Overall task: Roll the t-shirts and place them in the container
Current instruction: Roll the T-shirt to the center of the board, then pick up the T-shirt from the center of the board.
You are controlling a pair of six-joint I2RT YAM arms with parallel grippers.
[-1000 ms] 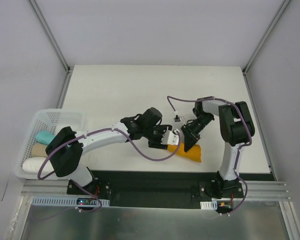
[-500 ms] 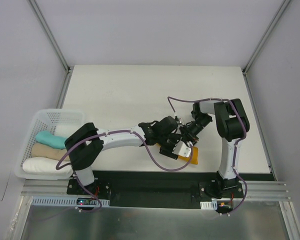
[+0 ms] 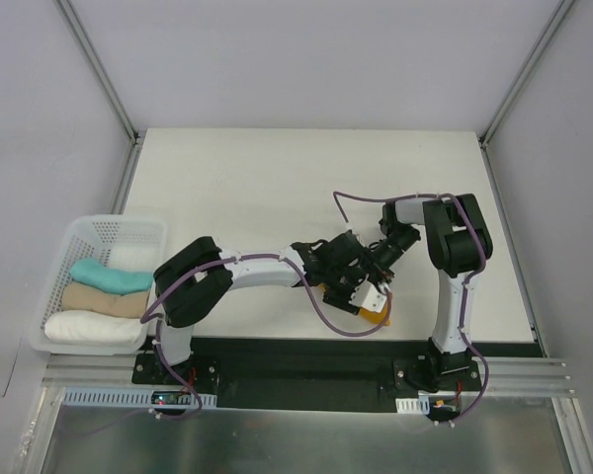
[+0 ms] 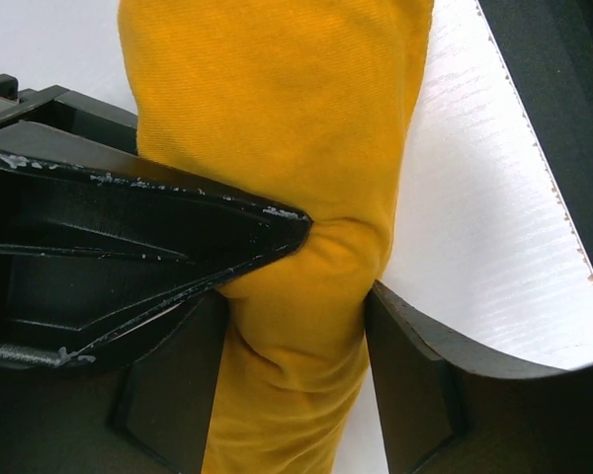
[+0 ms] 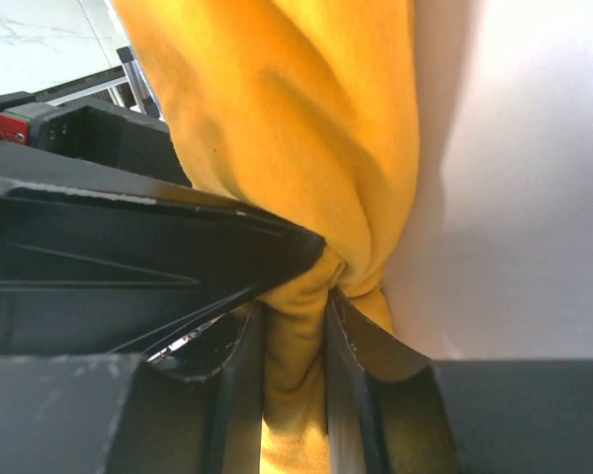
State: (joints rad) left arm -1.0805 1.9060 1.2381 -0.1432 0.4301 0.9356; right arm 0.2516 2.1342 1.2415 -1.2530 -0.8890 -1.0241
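The mustard-orange t-shirt (image 3: 378, 314) lies bunched as a roll near the table's front edge, mostly hidden under both grippers in the top view. My left gripper (image 3: 366, 296) reaches across from the left, and its jaws close on the thick roll of the t-shirt (image 4: 277, 118), fabric filling the gap of the left gripper (image 4: 296, 341). My right gripper (image 3: 381, 269) comes in from behind. In the right wrist view the right gripper (image 5: 295, 331) pinches a narrow fold of the t-shirt (image 5: 296, 118).
A white basket (image 3: 99, 229) at the left table edge holds a teal roll (image 3: 109, 276), a beige roll (image 3: 94, 299) and a white roll (image 3: 84, 328). The black front rail (image 3: 296, 355) runs just below the t-shirt. A purple cable (image 3: 356, 200) loops above the right arm.
My left arm has swung right and forward onto the t-shirt, covering most of it. The t-shirt has bunched up shorter. The right gripper has stayed in place, still holding fabric.
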